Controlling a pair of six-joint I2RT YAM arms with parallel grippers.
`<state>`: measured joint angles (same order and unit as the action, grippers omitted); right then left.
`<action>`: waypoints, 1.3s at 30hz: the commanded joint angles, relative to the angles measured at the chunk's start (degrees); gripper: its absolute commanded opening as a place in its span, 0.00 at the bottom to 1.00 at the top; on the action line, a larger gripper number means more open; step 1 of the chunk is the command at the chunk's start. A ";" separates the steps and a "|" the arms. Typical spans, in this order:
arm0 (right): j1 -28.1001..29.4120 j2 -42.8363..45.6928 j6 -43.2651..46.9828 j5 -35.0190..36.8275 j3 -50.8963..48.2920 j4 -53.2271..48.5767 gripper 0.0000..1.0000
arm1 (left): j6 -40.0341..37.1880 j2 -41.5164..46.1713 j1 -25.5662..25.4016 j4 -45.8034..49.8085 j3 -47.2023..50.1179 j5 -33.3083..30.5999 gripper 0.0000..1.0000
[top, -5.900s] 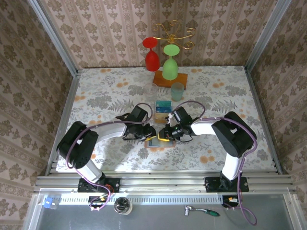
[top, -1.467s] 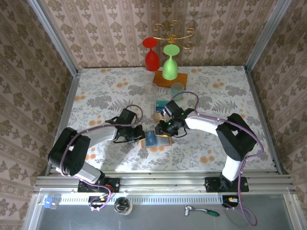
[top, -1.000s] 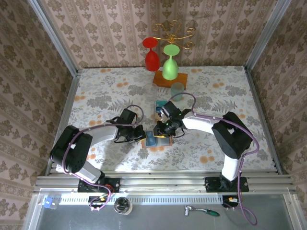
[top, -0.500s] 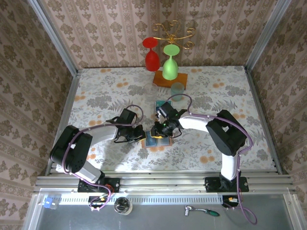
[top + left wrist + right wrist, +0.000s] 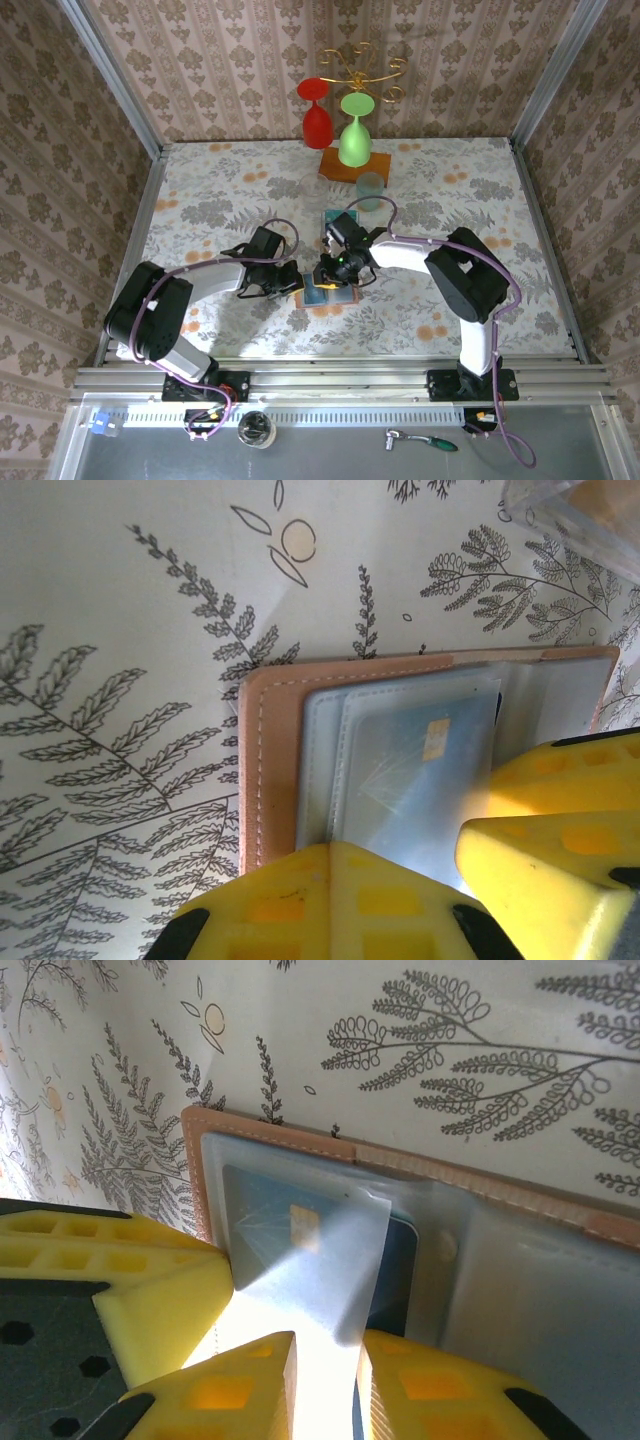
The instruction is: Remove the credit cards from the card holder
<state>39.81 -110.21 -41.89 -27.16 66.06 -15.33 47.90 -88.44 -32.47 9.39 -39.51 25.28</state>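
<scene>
Right pincer [image 5: 325, 1348] around teal card [image 5: 290, 1245] in card holder [image 5: 262, 1132]

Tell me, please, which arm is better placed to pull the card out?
Right: the right gripper is part open at the teal card, still in the card holder; the left gripper, shut, seems to pin the holder down.

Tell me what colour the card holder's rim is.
Tan-brown with pale stitching; the card holder shows it best in the left wrist view.
</scene>
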 commanded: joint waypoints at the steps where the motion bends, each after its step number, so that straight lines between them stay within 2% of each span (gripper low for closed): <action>1: 0.49 -0.59 1.91 3.83 1.39 -5.03 0.25 | -1.44 -0.88 0.56 1.66 0.46 -0.48 0.03; 7: 0.55 0.69 3.91 6.57 2.70 -8.34 0.25 | -1.54 -0.96 0.60 1.86 0.22 -0.41 0.03; 27: 0.72 3.46 4.27 7.18 3.55 -9.54 0.26 | -1.61 2.12 0.52 5.11 -2.47 -0.58 0.04; 39: 0.68 5.61 4.37 8.51 2.34 -9.91 0.27 | -0.66 1.23 -1.56 4.60 -3.80 -0.32 0.03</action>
<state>40.21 -106.48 -38.11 -20.25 68.60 -23.14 47.68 -87.26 -33.28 13.32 -41.69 25.21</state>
